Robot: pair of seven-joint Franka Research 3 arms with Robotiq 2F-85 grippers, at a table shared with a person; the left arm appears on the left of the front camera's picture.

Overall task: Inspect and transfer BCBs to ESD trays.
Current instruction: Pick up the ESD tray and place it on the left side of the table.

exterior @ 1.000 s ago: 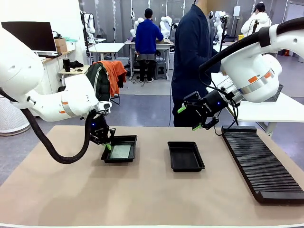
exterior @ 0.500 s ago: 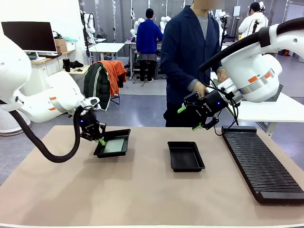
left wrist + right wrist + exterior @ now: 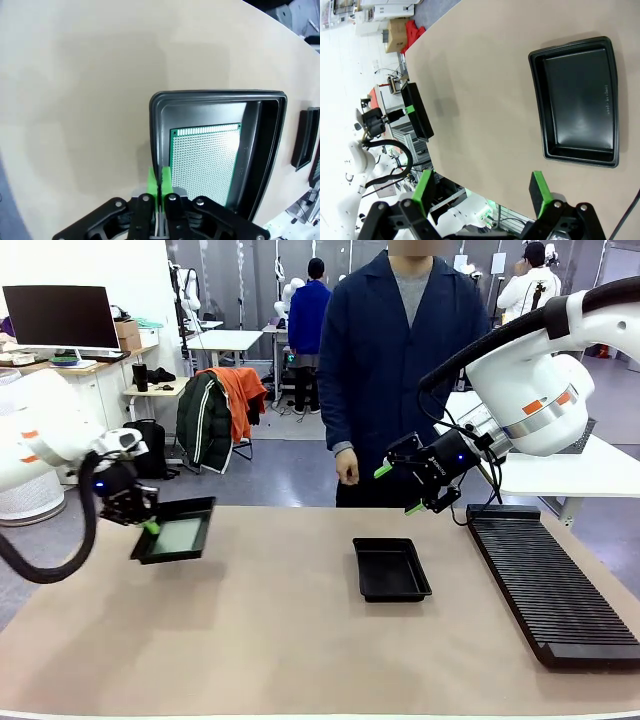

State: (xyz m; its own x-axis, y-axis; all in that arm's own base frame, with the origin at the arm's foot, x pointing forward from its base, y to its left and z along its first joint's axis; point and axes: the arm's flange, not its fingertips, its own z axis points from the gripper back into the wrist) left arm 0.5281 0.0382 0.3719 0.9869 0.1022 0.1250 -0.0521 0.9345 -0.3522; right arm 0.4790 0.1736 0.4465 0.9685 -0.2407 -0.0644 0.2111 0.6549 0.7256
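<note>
We judge the step in hand to be the carrying of a filled tray, since one board is already in its tray and that tray is off the table (image 3: 300,660). The person (image 3: 410,370) stands at twelve o'clock behind the far edge, with one hand low and clear of the work. The slotted rack (image 3: 545,585) lies along the table at three o'clock. The empty ESD tray (image 3: 390,568) sits flat just toward three o'clock from the centre. The loaded ESD tray (image 3: 190,506) hangs in the air at nine o'clock, tilted rather than level. The BCB (image 3: 205,160) lies flat on that tray's floor. The left gripper (image 3: 150,527) has its jaws pinched tight on the tray's near rim wall, with one pad inside and one outside. The right gripper (image 3: 398,489) hovers at one o'clock between the person and the rack, its jaws spread wide and holding nothing.

The board lies loose, so we think the next move calls for a level wrist and a gentle set-down, or it may slide to the low rim.

A second ago this tray lay flat on the table, toward nine o'clock from the centre; the left arm has since lifted it and swung it out toward the nine o'clock edge. The person has turned to face the table. The right gripper and the empty tray have not moved.
</note>
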